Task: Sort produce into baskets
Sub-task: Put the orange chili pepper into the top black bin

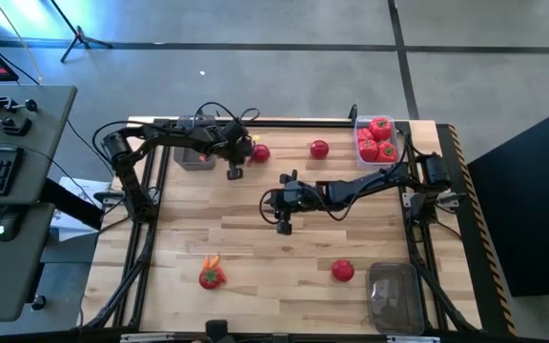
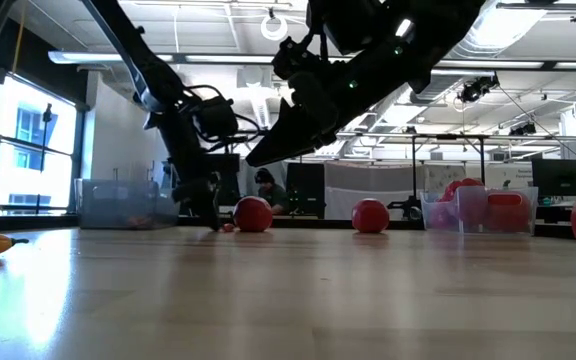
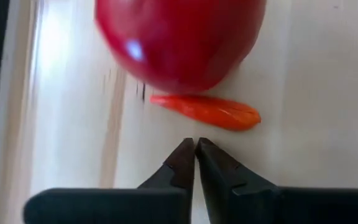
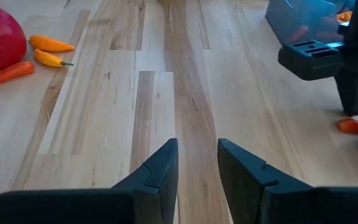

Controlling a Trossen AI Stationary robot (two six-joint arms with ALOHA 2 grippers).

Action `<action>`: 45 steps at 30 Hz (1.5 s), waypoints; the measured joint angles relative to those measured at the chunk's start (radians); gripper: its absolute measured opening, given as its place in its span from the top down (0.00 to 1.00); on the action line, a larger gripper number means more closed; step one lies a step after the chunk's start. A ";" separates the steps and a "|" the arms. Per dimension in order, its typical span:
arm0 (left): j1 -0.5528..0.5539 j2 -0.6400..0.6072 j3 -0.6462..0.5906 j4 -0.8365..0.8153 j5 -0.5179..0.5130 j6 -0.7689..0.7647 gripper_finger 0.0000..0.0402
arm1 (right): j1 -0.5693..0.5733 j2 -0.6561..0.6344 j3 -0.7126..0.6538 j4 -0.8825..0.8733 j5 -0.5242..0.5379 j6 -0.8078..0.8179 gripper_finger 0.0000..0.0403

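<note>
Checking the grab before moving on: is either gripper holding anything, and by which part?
Nothing. The left gripper is shut empty just short of the carrot; the right gripper is open over bare table.

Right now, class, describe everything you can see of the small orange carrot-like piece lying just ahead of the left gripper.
The orange carrot piece is thin, glossy and tapered, like smooth plastic, and lies flat on the pale wooden table. It lies against the base of a glossy red tomato; whether they touch is unclear. The left gripper sits just short of it with fingers shut, empty, not touching it.
</note>
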 joint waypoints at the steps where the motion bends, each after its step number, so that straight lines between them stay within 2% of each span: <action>1: -0.001 -0.003 0.000 -0.011 -0.003 -0.033 0.94 | 0.000 0.000 0.000 0.000 0.000 0.000 0.75; 12: -0.026 -0.020 -0.002 -0.060 0.003 -0.384 0.67 | 0.000 0.000 0.000 0.000 0.000 -0.007 0.75; 19: -0.027 -0.020 -0.002 -0.054 0.028 -0.452 0.57 | 0.000 0.000 0.000 0.001 0.000 -0.018 0.75; 23: -0.027 -0.020 -0.003 -0.041 0.061 -0.484 0.55 | 0.000 0.000 0.000 0.001 0.000 -0.019 0.75; 39: -0.025 -0.017 -0.005 0.064 0.068 -0.677 0.54 | 0.000 0.000 0.000 0.001 0.001 -0.018 0.75; 45: -0.025 -0.013 -0.005 0.078 0.011 -0.711 0.54 | 0.000 0.000 0.000 0.002 0.001 -0.018 0.75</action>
